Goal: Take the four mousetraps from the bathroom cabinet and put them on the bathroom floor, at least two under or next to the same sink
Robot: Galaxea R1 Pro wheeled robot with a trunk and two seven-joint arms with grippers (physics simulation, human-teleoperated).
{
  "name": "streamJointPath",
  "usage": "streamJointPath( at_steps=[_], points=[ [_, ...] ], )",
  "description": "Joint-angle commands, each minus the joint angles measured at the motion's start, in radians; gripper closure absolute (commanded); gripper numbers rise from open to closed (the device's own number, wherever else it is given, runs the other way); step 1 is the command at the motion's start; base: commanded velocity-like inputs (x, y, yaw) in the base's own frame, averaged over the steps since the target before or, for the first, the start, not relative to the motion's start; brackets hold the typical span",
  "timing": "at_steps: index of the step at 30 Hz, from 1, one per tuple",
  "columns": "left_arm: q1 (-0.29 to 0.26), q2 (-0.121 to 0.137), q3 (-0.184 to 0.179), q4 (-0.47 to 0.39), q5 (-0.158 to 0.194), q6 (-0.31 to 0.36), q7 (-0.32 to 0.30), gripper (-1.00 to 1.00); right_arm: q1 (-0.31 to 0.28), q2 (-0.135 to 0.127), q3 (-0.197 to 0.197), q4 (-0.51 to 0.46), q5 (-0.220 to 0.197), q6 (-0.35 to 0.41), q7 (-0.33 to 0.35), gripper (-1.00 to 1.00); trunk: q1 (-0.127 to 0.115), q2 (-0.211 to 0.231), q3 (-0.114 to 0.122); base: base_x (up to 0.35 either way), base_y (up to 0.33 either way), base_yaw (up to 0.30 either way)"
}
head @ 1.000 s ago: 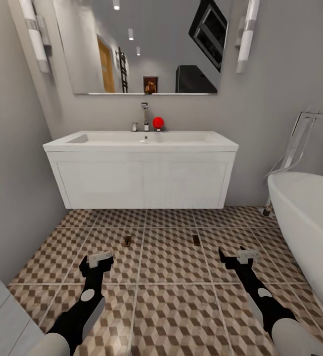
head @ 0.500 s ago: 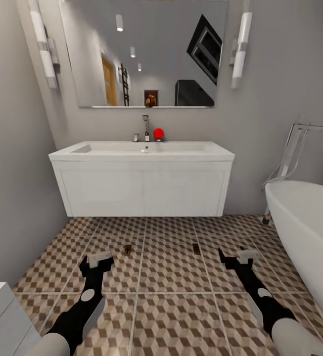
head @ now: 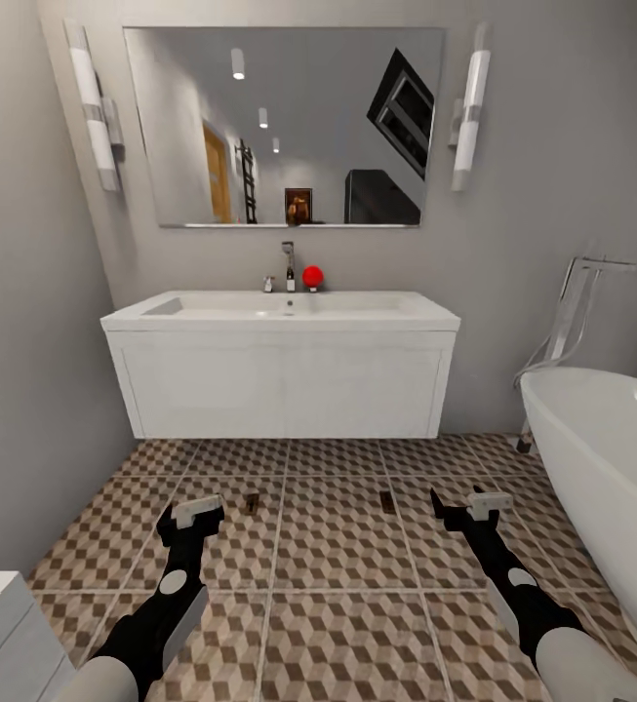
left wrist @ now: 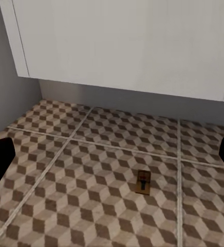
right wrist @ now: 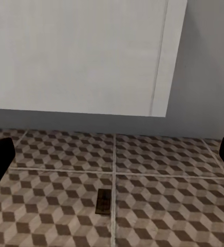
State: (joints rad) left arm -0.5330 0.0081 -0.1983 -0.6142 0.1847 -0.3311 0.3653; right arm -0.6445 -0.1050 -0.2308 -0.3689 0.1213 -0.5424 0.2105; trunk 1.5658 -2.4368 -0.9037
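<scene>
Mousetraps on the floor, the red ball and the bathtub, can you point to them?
left mousetrap (head: 252,504), head view, middle of its brown slab
right mousetrap (head: 386,501), head view, middle of its slab
red ball (head: 312,276), head view, its centre
bathtub (head: 591,439), head view, its white outer wall

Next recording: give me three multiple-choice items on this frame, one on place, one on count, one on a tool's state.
1. Where do the visible mousetraps lie?
A. in the sink
B. on the floor before the vanity
C. in the bathtub

2. How many mousetraps show on the floor?
A. two
B. four
C. none

3. What state are both tools in?
A. shut on a mousetrap
B. open and empty
C. shut on the tap

Key: 1 B, the left mousetrap and right mousetrap rest on tiles of the floor before the vanity. 2 A, only those two show. 3 B, left tool and right tool are spread, holding nothing.
</scene>
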Motion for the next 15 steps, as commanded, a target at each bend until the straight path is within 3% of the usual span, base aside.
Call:
streamJointPath(
  at_steps=[1,15],
  points=[
    [-0.001,0.001,-0.007,0.001,0.010,-0.005,0.006,-1.00,-0.001,0.001,-0.009,0.001,0.010,-0.004,0.004,-1.00,-0.004,0.007,0.002,0.000,0.000,0.000],
    [-0.001,0.001,-0.007,0.001,0.010,-0.005,0.006,-1.00,-0.001,0.001,-0.009,0.001,0.010,-0.004,0.004,-1.00,-0.058,0.105,0.046,0.000,0.000,0.000]
  ],
)
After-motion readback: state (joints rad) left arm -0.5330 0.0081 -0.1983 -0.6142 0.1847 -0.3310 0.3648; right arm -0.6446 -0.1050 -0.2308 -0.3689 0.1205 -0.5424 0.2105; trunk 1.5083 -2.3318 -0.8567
